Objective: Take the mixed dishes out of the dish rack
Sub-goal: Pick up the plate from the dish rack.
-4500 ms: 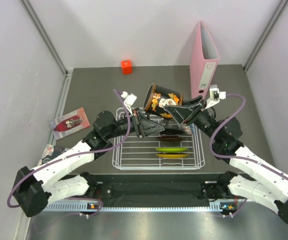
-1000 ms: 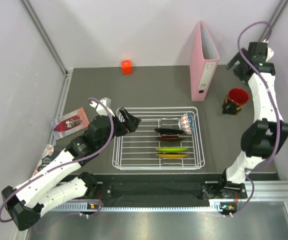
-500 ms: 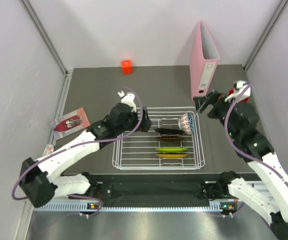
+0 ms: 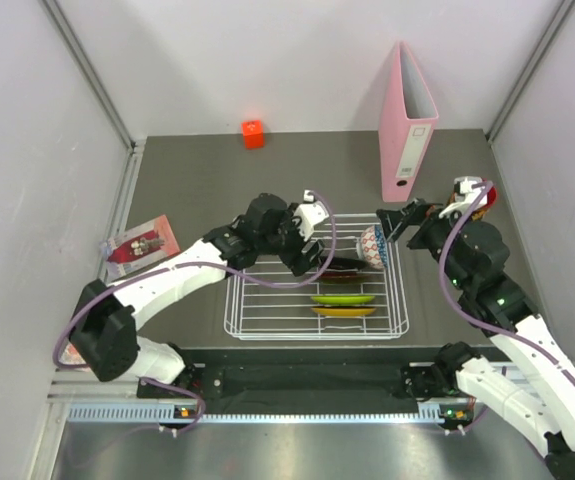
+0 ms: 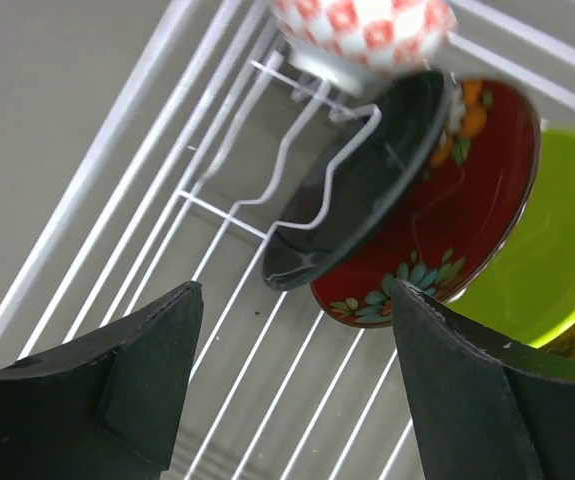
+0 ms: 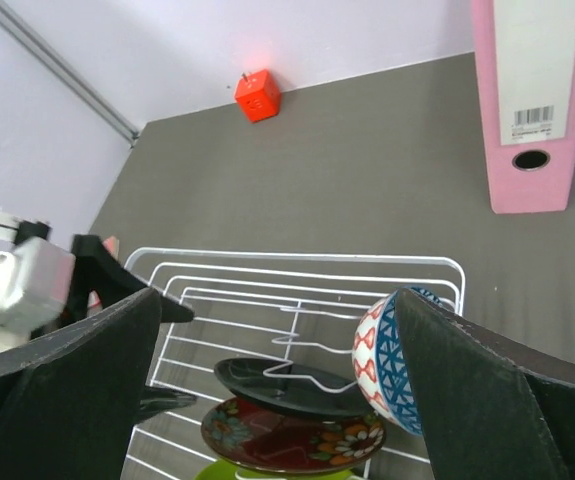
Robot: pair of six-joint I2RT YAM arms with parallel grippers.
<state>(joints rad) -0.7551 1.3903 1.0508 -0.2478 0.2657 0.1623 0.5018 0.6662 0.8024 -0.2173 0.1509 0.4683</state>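
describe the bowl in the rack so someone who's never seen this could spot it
In the white wire dish rack, look at the far right corner, nearest the pink binder. The bowl rests on its side there; unlike the flat plates beside it, it is deep and round, patterned red, white and blue.

Even, diffuse overhead light; faint shadows on the desk (image 4: 187, 180). Left-wrist view: fingers (image 5: 117, 390) blurred in foreground, glossy highlights on the black plate (image 5: 397, 160) beyond them.
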